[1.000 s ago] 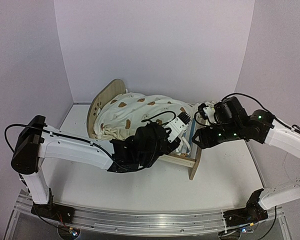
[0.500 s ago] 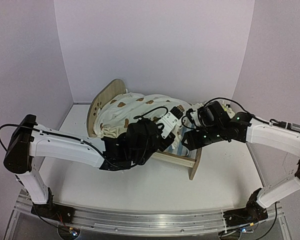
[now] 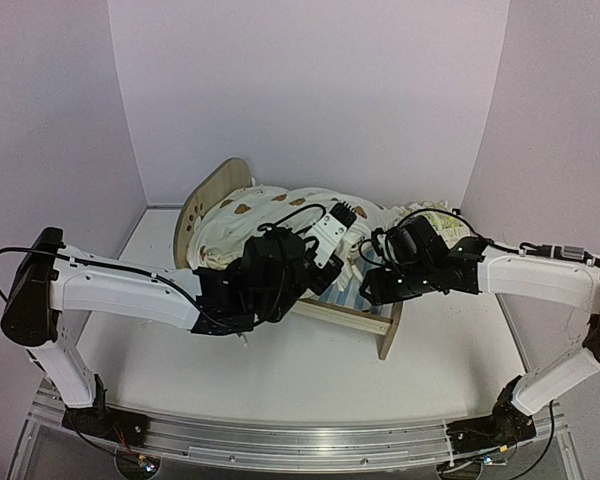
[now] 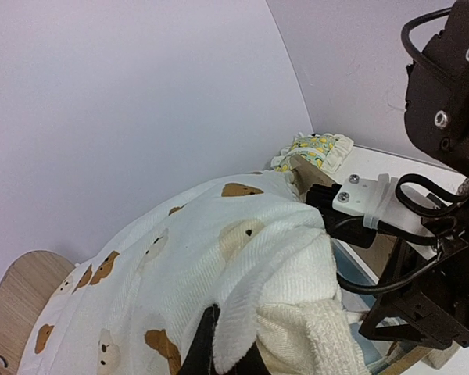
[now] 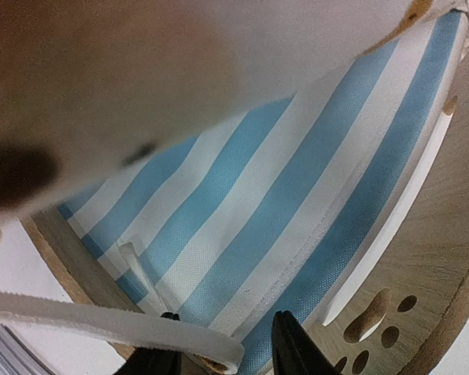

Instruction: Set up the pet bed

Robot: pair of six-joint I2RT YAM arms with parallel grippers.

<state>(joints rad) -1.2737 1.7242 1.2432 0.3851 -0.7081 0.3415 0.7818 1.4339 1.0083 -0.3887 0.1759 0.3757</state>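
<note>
From above, the pet bed (image 3: 216, 192) stands toward the back of the desk (image 3: 300, 370), one arched end board at the left and the other at the right near my right arm. The cream bear-print cushion (image 3: 265, 215) lies heaped over the frame, not flat. My left gripper (image 3: 338, 250) reaches in over the near rail and my right gripper (image 3: 368, 280) sits low at the foot end. The lemon-print pillow (image 3: 432, 212) lies beyond that end, off the bed. In my left wrist view, my left gripper (image 4: 223, 348) is clamped on a thin edge of the cushion (image 4: 180, 258), holding it up off the base, with the pillow (image 4: 313, 150) past the foot board and my right arm just beside. In my right wrist view, the blue-and-white striped base (image 5: 281, 195) lies bare under the raised cushion (image 5: 141, 78). My right gripper (image 5: 219, 344) has its jaws apart, and a white hem (image 5: 102, 324) runs in towards the gap; I cannot tell whether I touch it. I judge the task about halfway. The frame is up and the cushion is on it, but it has to be spread flat and the pillow placed.
</note>
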